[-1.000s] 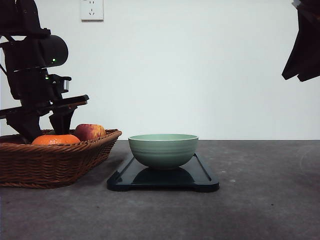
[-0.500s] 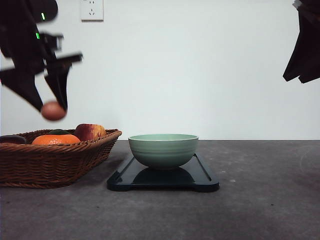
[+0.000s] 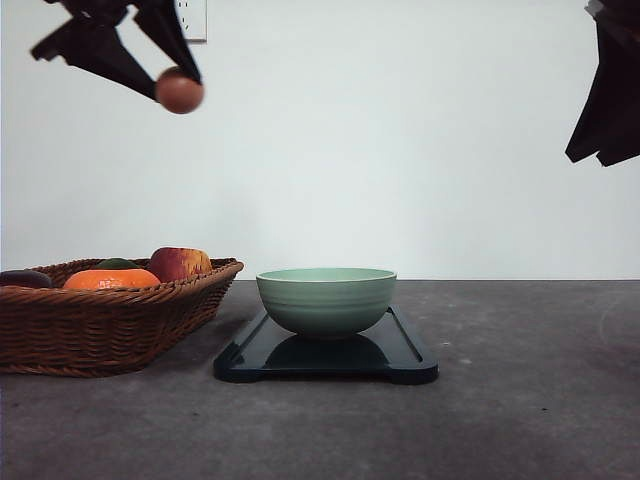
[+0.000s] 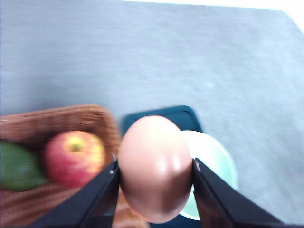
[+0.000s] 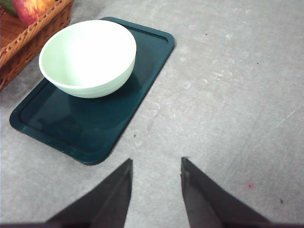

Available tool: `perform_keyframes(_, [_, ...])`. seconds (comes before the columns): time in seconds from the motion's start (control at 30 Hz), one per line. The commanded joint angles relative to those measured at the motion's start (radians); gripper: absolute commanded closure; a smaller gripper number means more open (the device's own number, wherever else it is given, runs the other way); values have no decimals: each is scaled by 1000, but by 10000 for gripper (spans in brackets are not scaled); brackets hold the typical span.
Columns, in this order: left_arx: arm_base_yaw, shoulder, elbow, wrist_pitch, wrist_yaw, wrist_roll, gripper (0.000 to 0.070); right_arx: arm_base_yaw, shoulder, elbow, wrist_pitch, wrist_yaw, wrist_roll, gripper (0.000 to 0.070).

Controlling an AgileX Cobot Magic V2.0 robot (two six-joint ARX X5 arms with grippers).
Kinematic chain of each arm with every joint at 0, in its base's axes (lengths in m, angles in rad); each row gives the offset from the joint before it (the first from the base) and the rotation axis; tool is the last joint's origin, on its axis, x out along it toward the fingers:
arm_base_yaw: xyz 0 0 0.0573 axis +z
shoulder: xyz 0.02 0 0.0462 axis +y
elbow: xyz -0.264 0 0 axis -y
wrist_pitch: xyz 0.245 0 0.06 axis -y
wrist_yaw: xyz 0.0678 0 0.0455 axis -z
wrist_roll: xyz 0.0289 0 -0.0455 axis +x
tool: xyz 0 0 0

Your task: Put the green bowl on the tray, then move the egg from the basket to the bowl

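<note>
The green bowl (image 3: 326,299) stands upright on the black tray (image 3: 402,360) at the table's middle, and is empty (image 5: 88,56). High at the upper left, above the basket's right end, my left gripper (image 3: 178,88) is shut on the brown egg (image 3: 180,91). The left wrist view has the egg (image 4: 155,168) clamped between both fingers, with the bowl (image 4: 213,164) and tray (image 4: 164,114) below it. The wicker basket (image 3: 100,325) sits at the left. My right gripper (image 5: 156,166) hangs open over bare table beside the tray (image 5: 61,128); its arm (image 3: 608,90) is at the upper right.
The basket holds a red-yellow apple (image 3: 180,263), an orange (image 3: 111,279), a green fruit (image 3: 116,263) and a dark item (image 3: 22,278). In the left wrist view the apple (image 4: 76,157) and green fruit (image 4: 16,167) lie in the basket (image 4: 57,118). A wall socket (image 3: 190,20) is behind.
My left gripper has risen from inside the basket with the egg and moved up and to the right. The right arm, bowl and tray have not moved.
</note>
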Motion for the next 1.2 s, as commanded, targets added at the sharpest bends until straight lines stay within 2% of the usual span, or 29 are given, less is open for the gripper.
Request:
perform_keyframes(0.0, [-27,21,21,20,8,-19,470,5,8,2,6,-1,10,501])
perform_keyframes(0.2, [-124,65,21,80,-8,-18,471,5,8,2,5,-3,10,501])
perform_keyframes(0.43, [-211,148,21,167,-95,-12,472,5,8,2,-2,-3,10,501])
perform_keyframes(0.73, [-272,278,21,304,-146,-14,472,5,8,2,-36,-3,10,501])
perform_keyframes(1.17, [-325,445,21,350,-244,3,472,5,8,2,-43,-3,10,501])
